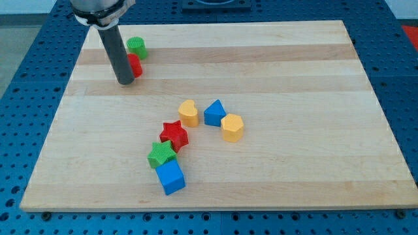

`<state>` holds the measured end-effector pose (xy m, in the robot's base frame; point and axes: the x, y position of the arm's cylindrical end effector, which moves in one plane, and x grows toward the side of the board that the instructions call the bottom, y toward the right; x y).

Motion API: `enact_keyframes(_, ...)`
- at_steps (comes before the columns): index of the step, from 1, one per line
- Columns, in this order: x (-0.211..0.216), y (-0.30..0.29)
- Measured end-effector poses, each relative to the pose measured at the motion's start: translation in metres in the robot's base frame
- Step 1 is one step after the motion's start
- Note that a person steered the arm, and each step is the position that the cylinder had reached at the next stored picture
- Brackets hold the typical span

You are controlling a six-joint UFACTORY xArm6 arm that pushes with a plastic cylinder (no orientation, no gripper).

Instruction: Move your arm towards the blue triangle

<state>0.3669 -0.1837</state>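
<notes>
- Nearest the view's bottom sits the blue cube [171, 177], its upper corner touching the green star [161, 155].
- Just above and to the right of that star lies the red star [174, 135], touching it; the three make a short diagonal chain rising to the view's right.
- Above the chain is a second cluster: the yellow heart [189, 113], then the blue triangle [214, 113] just beside it on the right, then the yellow hexagon [232, 127] touching the triangle's lower right side.
- That triangle (the task's thing) rests near the middle of the board [294, 78].
- The rod [116, 52] stands upright near the view's top left, and the tip [125, 83] rests on the wood.
- A red block [135, 65] shows just to the right of the rod, partly hidden, so its shape cannot be told; a green cylinder [136, 46] sits just above it, touching or nearly so.
- The tip is beside the red block and well apart from the blue triangle, which lies down and to the view's right of it.
- The arm has no fingers (only the bare rod), and it has hold of nothing.
</notes>
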Motion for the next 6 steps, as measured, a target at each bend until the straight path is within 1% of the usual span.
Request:
enact_keyframes(1, 0.011, 0.001)
enact_keyframes(2, 0.029, 0.056)
enact_keyframes(3, 0.030, 0.134)
enact_keyframes(4, 0.056, 0.167)
enact_keyframes(5, 0.089, 0.164)
enact_keyframes(6, 0.099, 0.158)
